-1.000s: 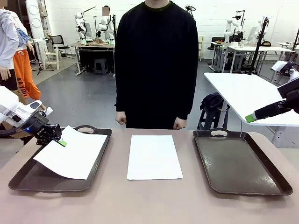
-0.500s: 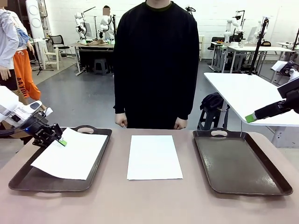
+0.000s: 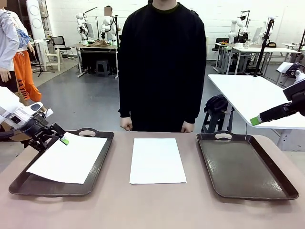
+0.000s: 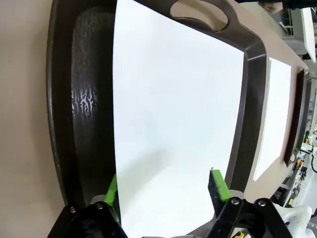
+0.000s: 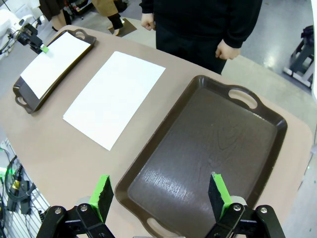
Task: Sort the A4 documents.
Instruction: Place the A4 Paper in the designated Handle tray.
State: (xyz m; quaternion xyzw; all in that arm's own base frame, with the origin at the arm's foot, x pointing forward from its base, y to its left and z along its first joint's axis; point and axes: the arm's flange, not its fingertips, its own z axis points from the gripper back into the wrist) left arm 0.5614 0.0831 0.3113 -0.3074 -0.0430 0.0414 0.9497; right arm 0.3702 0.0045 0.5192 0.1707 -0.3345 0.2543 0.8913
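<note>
Left gripper [image 3: 61,140] hangs wide open over the far left corner of 1 plain white A4 sheet [image 3: 66,157], its 2 green pads [image 4: 218,184] well apart and clamping nothing. That sheet lies askew in the left dark brown handled plastic tray [image 3: 102,164], hiding most of its floor, and its near left corner rides up on the rim. A second white A4 sheet [image 3: 157,160] lies flat on the beige table [image 3: 152,205] between the 2 trays, in front of the person's 2 hands [image 3: 126,124]. The right brown tray [image 3: 243,167] holds nothing. Above it the right gripper [image 5: 161,196] is fully open and empty. From the front, 1 green-tipped finger shows and the frame edge cuts off the rest.
</note>
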